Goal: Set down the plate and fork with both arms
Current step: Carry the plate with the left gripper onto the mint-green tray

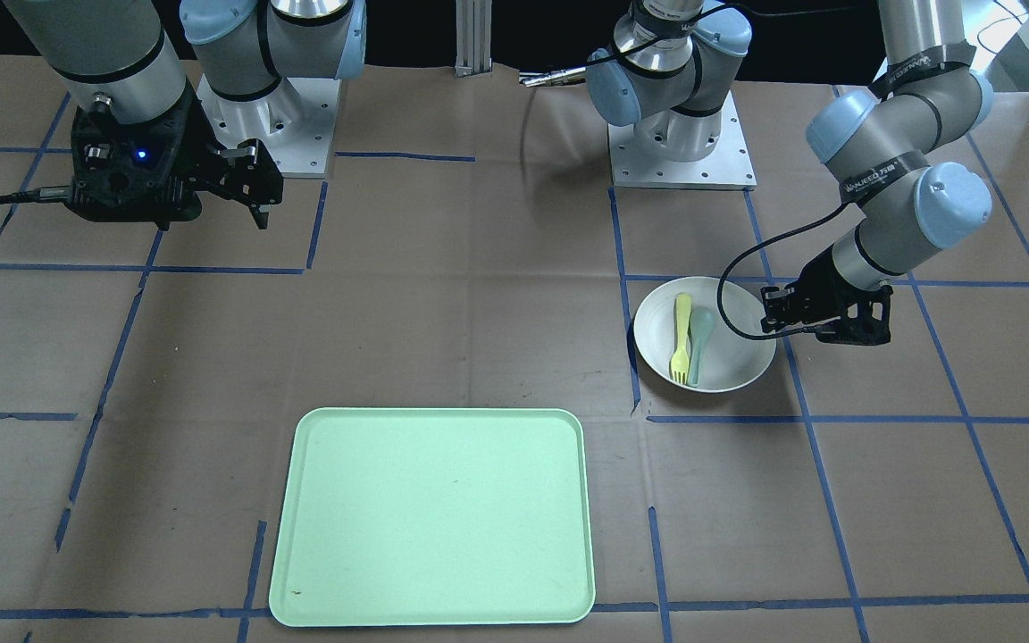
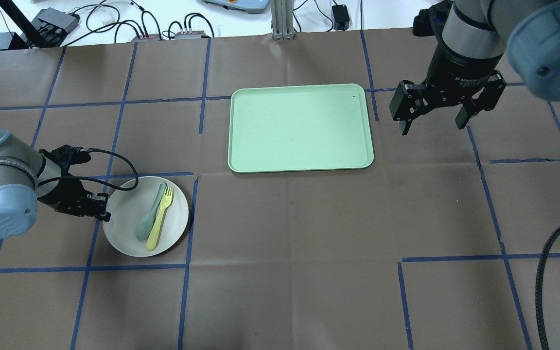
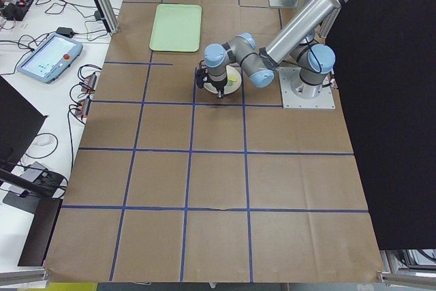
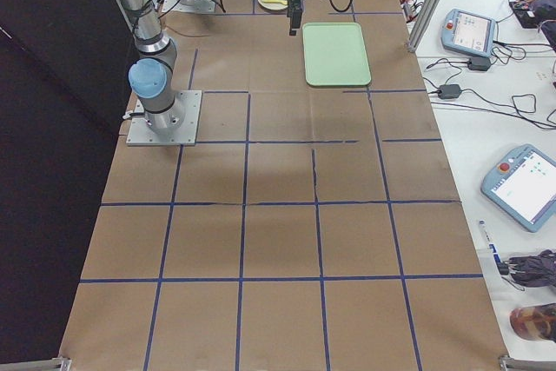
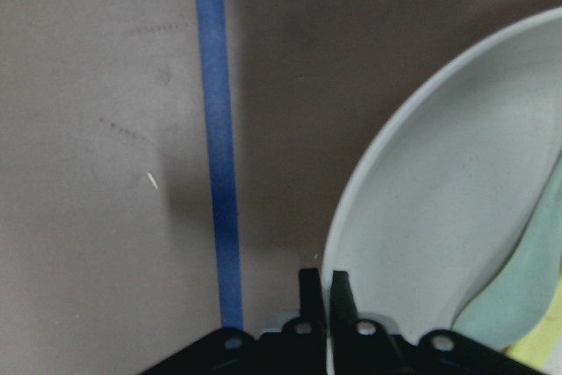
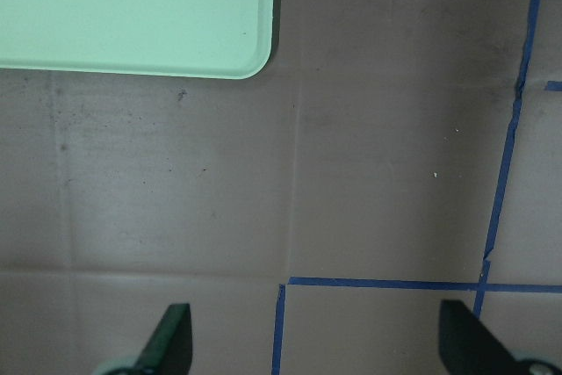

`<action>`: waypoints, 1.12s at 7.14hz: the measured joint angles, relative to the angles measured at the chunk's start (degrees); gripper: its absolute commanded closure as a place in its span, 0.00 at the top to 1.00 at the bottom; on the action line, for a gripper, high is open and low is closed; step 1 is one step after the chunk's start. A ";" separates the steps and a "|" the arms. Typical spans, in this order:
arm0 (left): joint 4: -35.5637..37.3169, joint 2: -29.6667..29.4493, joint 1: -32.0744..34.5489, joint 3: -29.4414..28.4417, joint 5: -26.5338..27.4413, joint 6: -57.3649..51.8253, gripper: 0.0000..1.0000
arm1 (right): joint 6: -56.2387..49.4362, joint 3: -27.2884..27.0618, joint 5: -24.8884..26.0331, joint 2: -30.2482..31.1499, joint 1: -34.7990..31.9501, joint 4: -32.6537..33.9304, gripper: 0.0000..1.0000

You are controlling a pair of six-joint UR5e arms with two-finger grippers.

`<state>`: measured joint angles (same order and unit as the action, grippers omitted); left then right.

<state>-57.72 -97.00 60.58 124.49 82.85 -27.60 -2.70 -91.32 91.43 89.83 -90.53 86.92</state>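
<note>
The off-white plate (image 2: 123, 226) lies on the table at my left, on the right in the front view (image 1: 740, 355). The yellow fork (image 2: 160, 218) and a pale grey-green spoon (image 2: 148, 218) lie side by side in it. My left gripper (image 2: 106, 214) sits low at the plate's outer rim. In the left wrist view its fingers (image 5: 309, 292) are closed on the rim of the plate (image 5: 439, 199). My right gripper (image 2: 432, 125) is open and empty, held above the table just right of the tray. Its spread fingers (image 6: 171, 335) show only bare table between them.
The mint-green tray (image 2: 302, 127) lies in the far middle of the table with nothing in it; its corner shows in the right wrist view (image 6: 132, 15). Blue tape lines cross the brown table cover. Cables and control pendants lie beyond the far edge.
</note>
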 measured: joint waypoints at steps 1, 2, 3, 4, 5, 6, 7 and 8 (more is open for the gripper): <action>-0.64 0.70 1.23 -0.08 -2.39 3.06 0.00 | -0.02 0.00 0.00 0.00 0.00 0.00 1.00; -0.83 0.98 4.21 -0.25 -4.59 6.60 0.00 | -0.04 0.00 0.02 0.00 0.00 0.00 1.00; -0.75 0.88 8.39 -1.12 -5.76 11.12 0.00 | -0.06 0.00 0.00 0.00 0.00 0.00 1.00; -0.76 0.34 13.27 -3.27 -6.73 16.24 0.00 | -0.06 0.00 -0.01 0.00 0.00 0.00 1.00; -0.94 -0.91 17.64 -6.06 -8.23 20.93 0.00 | -0.07 0.00 0.00 0.00 0.00 0.00 1.00; -1.00 -3.64 21.93 -9.90 -9.98 24.95 0.00 | -0.05 0.00 0.02 0.00 -0.01 0.00 1.00; -1.02 -7.49 25.88 -14.75 -10.76 27.61 0.00 | -0.05 0.00 0.01 0.00 -0.03 0.00 1.00; -1.04 -11.98 29.07 -20.29 -10.90 29.64 0.00 | -0.06 0.00 0.03 0.00 -0.02 0.00 1.00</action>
<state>-58.77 -108.98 89.65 104.20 71.95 2.04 -2.77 -91.32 91.45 89.82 -90.55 86.92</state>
